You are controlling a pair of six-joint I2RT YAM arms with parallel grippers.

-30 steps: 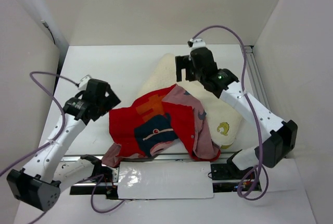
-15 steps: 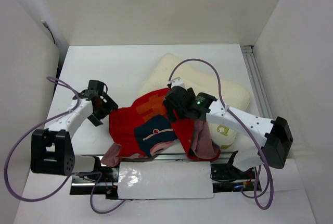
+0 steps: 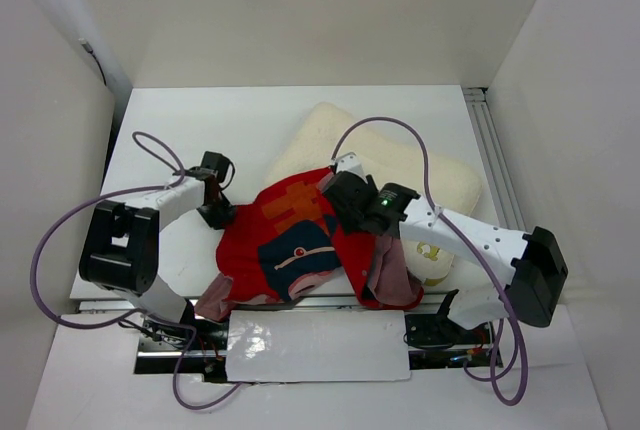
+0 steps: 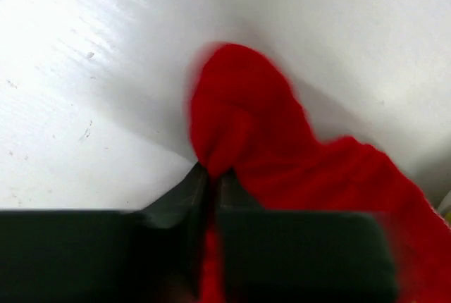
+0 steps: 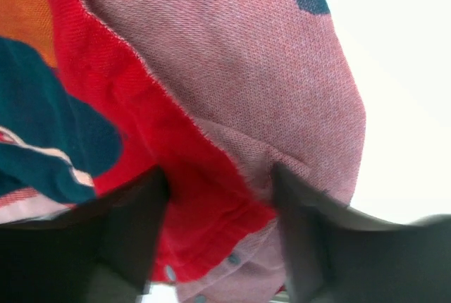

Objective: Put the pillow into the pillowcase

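1. Your pillow (image 3: pixel 322 136) lies diagonally on the right half of the tabletop (image 3: pixel 190 120), one corner pointing toward the far edge. A yellow emblem (image 3: pixel 428 247) shows on its corner by the near right.
2. The case (image 3: pixel 285 240) is crumpled over the pillow's near-left part and spills down to the middle of the near edge. The red printed side is up, and a pinkish flap (image 3: pixel 392 275) is turned back on the right.
3. Your left fingers (image 3: pixel 218 214) sit low at the case's left edge, toward the left side of the tabletop. The left wrist view shows them pinched tight on a red fold of the case, which bulges out just past the tips.
4. Your right fingers (image 3: pixel 338 193) are down on the case's far-right part, over the pillow. The right wrist view shows them spread wide, with the red hem and pinkish reverse bunched in the gap.
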